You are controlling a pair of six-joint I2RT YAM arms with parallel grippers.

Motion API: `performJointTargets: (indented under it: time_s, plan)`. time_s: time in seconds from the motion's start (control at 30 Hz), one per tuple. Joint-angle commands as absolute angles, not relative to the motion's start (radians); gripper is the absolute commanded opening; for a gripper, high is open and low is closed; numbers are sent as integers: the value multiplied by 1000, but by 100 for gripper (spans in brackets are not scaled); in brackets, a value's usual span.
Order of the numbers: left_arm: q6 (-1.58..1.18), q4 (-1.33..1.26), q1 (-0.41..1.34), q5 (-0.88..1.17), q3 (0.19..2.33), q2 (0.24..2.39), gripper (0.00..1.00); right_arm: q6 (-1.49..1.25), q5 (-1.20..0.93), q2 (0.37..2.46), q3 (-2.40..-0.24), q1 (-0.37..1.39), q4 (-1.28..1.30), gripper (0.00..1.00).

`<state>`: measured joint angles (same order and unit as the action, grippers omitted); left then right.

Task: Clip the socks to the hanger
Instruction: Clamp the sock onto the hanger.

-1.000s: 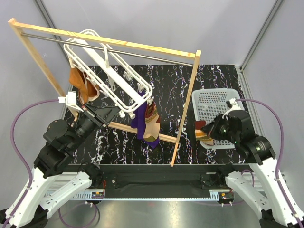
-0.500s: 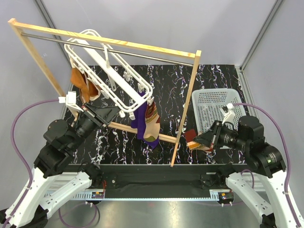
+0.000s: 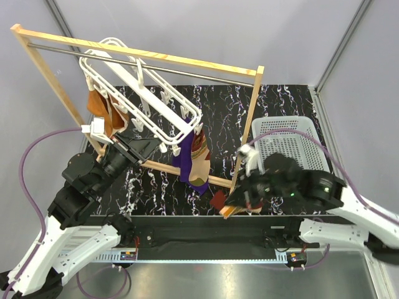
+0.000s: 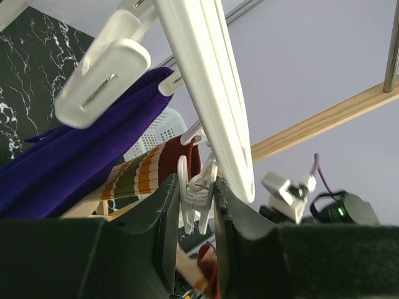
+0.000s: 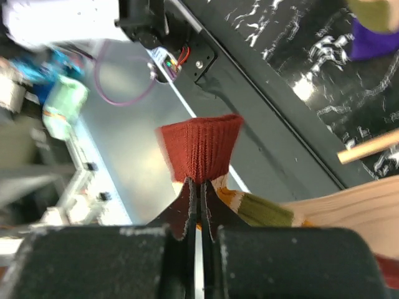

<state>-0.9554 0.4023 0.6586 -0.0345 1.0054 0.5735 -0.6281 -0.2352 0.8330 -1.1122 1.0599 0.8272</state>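
Swung inward, right jaws pinch sock [image 5: 201,149]; left, peg [image 4: 194,190].

The top view is bright and even, with only soft shadows on the table [image 3: 280,106] and a pale glare on the metal floor [image 3: 199,280]. In the left wrist view the near peg [image 4: 103,75] and the dark fingers [image 4: 163,237] are sharp against a bright wall [image 4: 312,56]. The right wrist view is smeared at its left side and white glare lies on the table, but the sock [image 5: 201,149] is sharp.
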Motion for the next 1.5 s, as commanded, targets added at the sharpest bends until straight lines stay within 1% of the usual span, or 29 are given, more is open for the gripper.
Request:
performJointTargets:
  time_s: [0.0, 0.03, 0.13, 0.2, 0.33, 0.43, 0.63, 0.9, 1.47]
  plan:
    - [-960, 431, 660, -25, 1003, 586, 0, -650, 150, 954, -1230, 1322, 735, 0]
    - [-962, 433, 660, -25, 1005, 584, 0, -650, 211, 1013, -1252, 1348, 720, 0]
    - [-969, 433, 660, -11, 1006, 580, 0, -650, 270, 1093, -1316, 1384, 668, 0]
    - [-980, 423, 661, -6, 1003, 574, 0, -647, 282, 1115, -1328, 1387, 628, 0]
    - [-1012, 403, 661, 38, 983, 558, 0, -591, 288, 1179, -1345, 1391, 467, 0]
    - [-1025, 394, 661, 54, 970, 546, 0, -552, 313, 1238, -1377, 1393, 414, 0]
    - [-1026, 399, 660, 63, 976, 529, 0, -506, 296, 1318, -1474, 1391, 331, 0]
    - [-1022, 394, 660, 77, 976, 523, 0, -486, 337, 1345, -1520, 1393, 310, 0]
    - [-1022, 376, 660, 86, 966, 525, 0, -469, 405, 1295, -1491, 1391, 311, 0]
